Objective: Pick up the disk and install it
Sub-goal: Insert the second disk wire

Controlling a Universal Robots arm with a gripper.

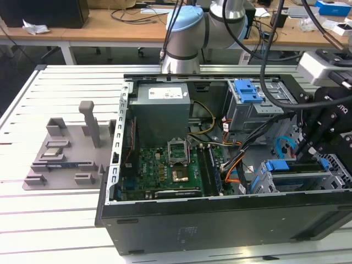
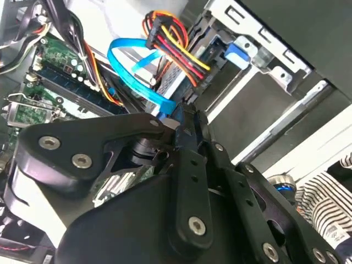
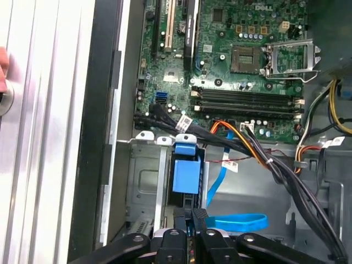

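Table point(image 1: 55, 220) first, white and slatted, with the open computer case point(image 1: 220, 220) lying on it, its dark side wall closest to you in the exterior view. Just behind that wall, at the exterior view's right, there's the drive cage point(image 1: 263, 186), and the disk point(image 1: 300, 169) sits on edge in it, grey slab with the blue carrier showing. Your pincer point(image 1: 301, 158) is right on top of it. In the first wrist view the fingers point(image 3: 199, 219) are drawn together, tips against the dark middle of the disk point(image 3: 185, 173). You can't tell if they're pinching any of it. In the second wrist view the pincer point(image 2: 179, 124) is down among the cables. A blue ribbon cable point(image 3: 242, 222) loops beside the cage. Further in, there's the green motherboard point(image 1: 159, 165), then the grey power supply point(image 1: 162, 102), and a second cage with a blue latch point(image 1: 247, 91). Off at the exterior view's left, a grey fixture tray point(image 1: 60, 157) rests on the table. At the back, the arm point(image 1: 187, 33) rises.
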